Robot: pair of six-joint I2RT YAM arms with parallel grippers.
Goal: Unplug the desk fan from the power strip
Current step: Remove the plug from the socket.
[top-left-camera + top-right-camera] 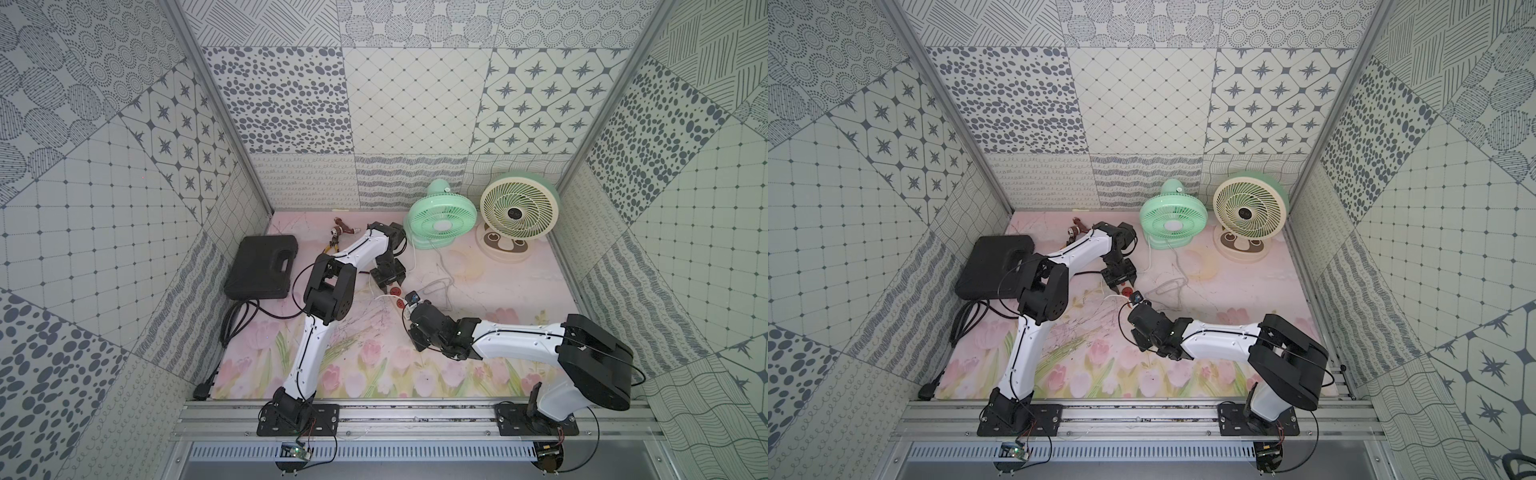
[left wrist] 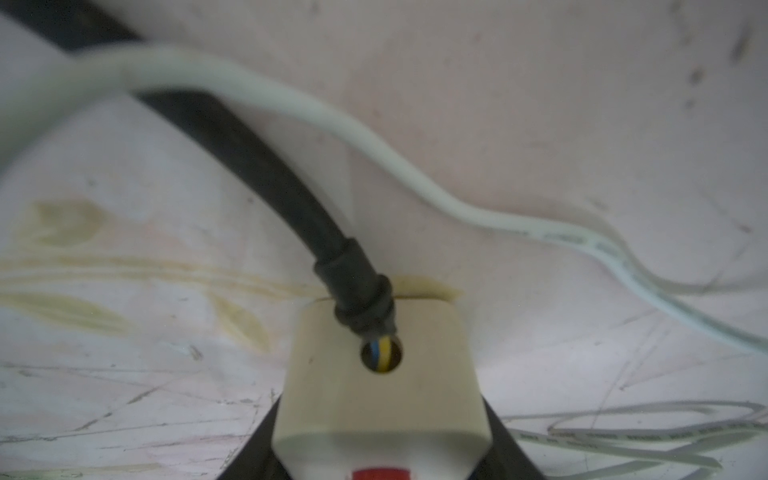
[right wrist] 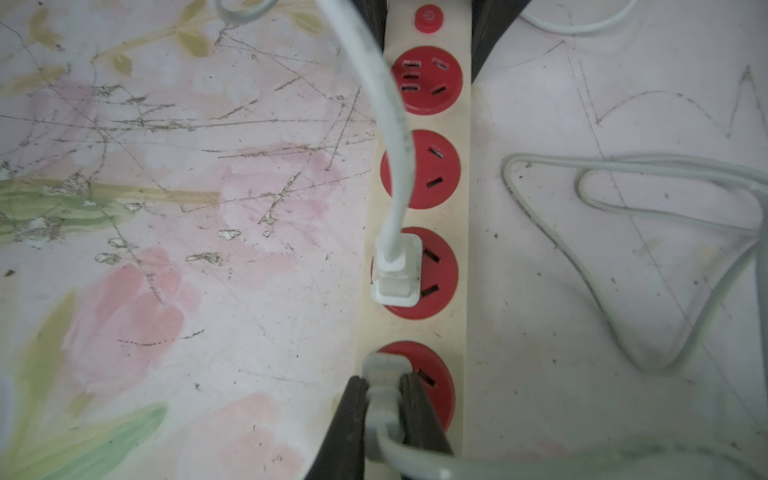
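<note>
— What's the room like?
— Grey-patterned walls (image 1: 415, 104); a scratched pink tulip mat (image 1: 498, 291); the power strip (image 3: 463, 216) lies mid-mat.
— What holds what?
— The left gripper (image 2: 380, 457) clamps the strip's switch end; the right gripper (image 3: 384, 390) pinches a grey plug (image 3: 384, 368) in the end socket.

You've got a cream-beige power strip (image 3: 464, 232) with four red sockets (image 3: 428, 81) and a red switch (image 3: 428, 17). Its cord (image 2: 266, 166) is black, with blue and yellow cores showing where it enters. One is a white plug (image 3: 397, 270), the other a grey plug (image 3: 384, 370). Your desk (image 1: 374, 365) is pale pink, printed with pink tulips and green leaves. At the far right stand a mint-green fan (image 1: 441, 220) and a cream fan (image 1: 517, 212) with a green back. The case (image 1: 262, 266) at left is black, and the walls (image 1: 415, 104) wear grey-on-white patchwork — dots, stars, grids, squiggles.
</note>
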